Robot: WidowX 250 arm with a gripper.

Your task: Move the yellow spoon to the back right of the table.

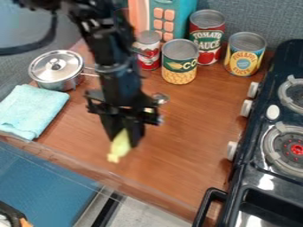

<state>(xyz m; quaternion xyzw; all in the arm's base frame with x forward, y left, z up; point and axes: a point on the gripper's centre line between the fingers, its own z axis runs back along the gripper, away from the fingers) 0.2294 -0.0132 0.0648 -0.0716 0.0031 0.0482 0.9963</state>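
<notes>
The yellow spoon [120,150] is pinched between the fingers of the pincer [123,138], with its lower end let down past the fingertips and tilted a little to the left of the view. Both are seen over the near left part of the counter [183,137]; whether the wood is touched by the spoon cannot be told.

Just below the spoon in the view, the counter is bounded by its front edge [100,174], which is run slantwise from the left down toward the stove [254,165]. To the right of the pincer, a broad stretch of brown wood is spread as far as the stove's knobs, and it is carried back to the cans.

Beside the arm, a small shiny metal piece [160,98] is partly hidden. Farther back, a corn can [179,66] is set in front of a tomato sauce can [206,39], with a small red can [148,57] at its left and a pineapple can [244,55] at its right. At the left, a light blue cloth [31,110] is laid near a lidded metal pot [57,70]. Behind the cans, a turquoise and orange toy [177,18] is placed.
</notes>
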